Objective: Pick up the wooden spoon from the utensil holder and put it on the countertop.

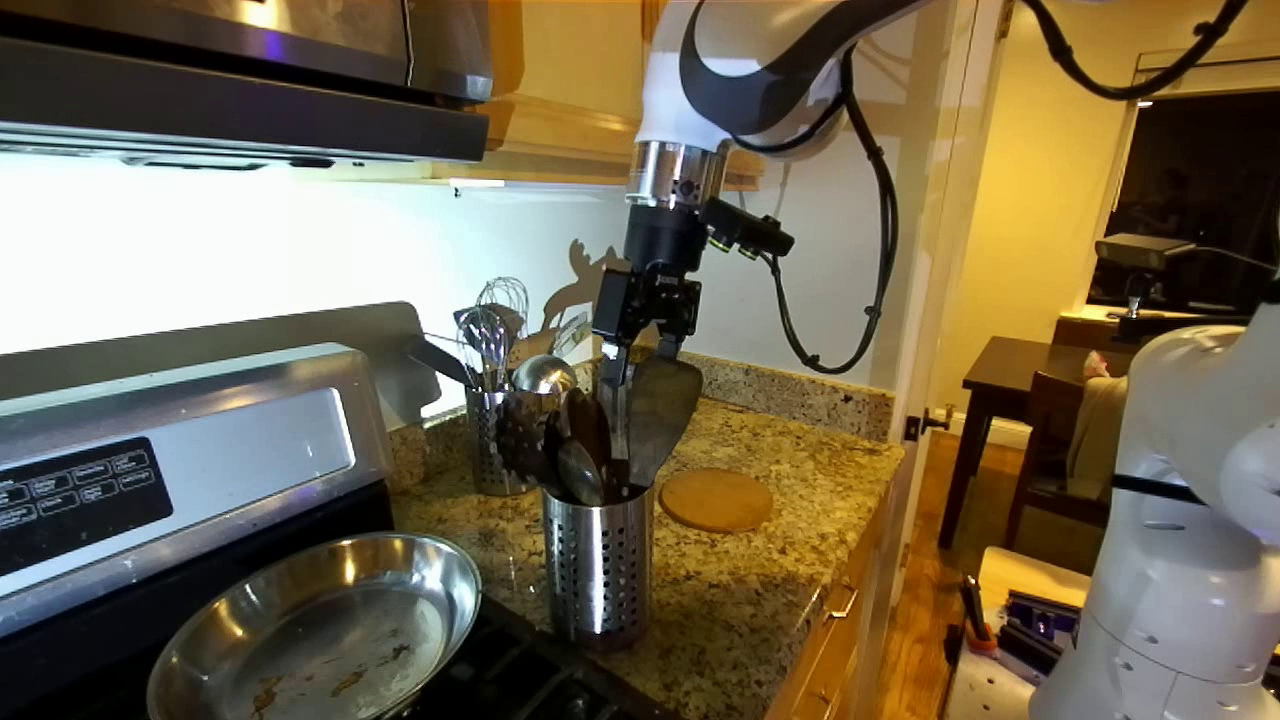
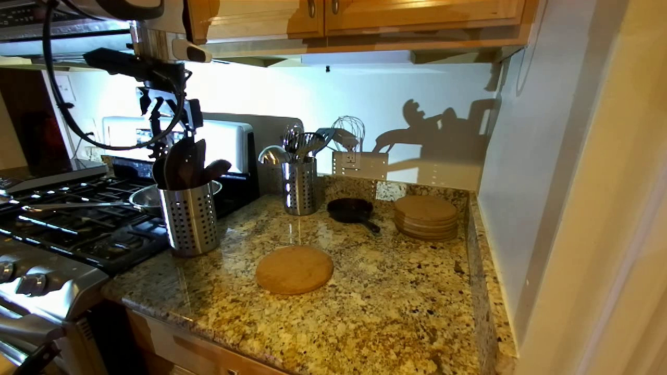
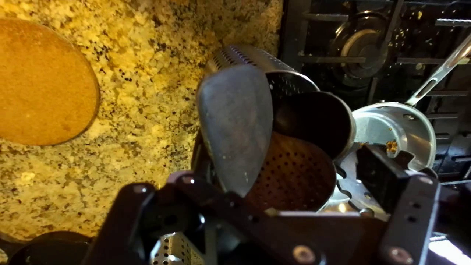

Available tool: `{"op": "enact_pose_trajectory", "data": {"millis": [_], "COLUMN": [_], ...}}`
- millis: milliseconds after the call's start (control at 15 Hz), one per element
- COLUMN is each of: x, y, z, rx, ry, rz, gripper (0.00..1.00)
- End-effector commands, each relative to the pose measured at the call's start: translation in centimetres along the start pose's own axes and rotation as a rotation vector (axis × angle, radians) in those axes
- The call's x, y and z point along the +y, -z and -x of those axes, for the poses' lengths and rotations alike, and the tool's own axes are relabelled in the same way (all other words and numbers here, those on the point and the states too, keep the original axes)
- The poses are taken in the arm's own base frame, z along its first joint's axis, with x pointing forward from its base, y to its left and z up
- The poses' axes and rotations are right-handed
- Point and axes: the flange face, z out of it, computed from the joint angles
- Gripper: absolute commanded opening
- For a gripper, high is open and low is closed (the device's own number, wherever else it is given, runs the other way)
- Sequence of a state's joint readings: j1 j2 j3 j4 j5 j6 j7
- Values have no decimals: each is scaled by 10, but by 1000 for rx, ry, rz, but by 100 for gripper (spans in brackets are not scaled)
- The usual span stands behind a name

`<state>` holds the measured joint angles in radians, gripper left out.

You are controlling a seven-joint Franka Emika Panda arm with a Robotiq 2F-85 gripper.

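Note:
The utensil holder (image 1: 600,570) is a perforated silver cylinder upright on the granite countertop (image 1: 820,440) beside the stove; it also shows in an exterior view (image 2: 188,221) and the wrist view (image 3: 254,57). Brown wooden utensils (image 1: 590,420) crowd its mouth. I cannot tell for certain which is the wooden spoon. A broad spatula (image 1: 663,415) leans out and shows large in the wrist view (image 3: 237,121), beside a perforated brown head (image 3: 294,173). My gripper (image 1: 643,360) points down at the utensil tops, fingers apart; the spatula partly hides one finger. Nothing is visibly clamped.
A steel pan (image 1: 330,620) sits on the stove close by. A second metal holder (image 2: 299,192) with shiny utensils stands at the back. A round wooden board (image 2: 294,270), a small black skillet (image 2: 350,211) and stacked boards (image 2: 425,216) lie on the countertop. Cabinets (image 2: 365,23) hang above.

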<state>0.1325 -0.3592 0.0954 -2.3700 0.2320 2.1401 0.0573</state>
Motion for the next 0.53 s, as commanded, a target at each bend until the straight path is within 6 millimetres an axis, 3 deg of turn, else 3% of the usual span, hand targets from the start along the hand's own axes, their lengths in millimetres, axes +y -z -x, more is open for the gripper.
{"op": "enact_pose_trajectory", "data": {"millis": [0,467], "x": [15,25], "y": [8,3], "z": [19,28], "rx": [22,15], "ry": [-56,-95], "rz": [-28,-83], "gripper": [100,100]}}
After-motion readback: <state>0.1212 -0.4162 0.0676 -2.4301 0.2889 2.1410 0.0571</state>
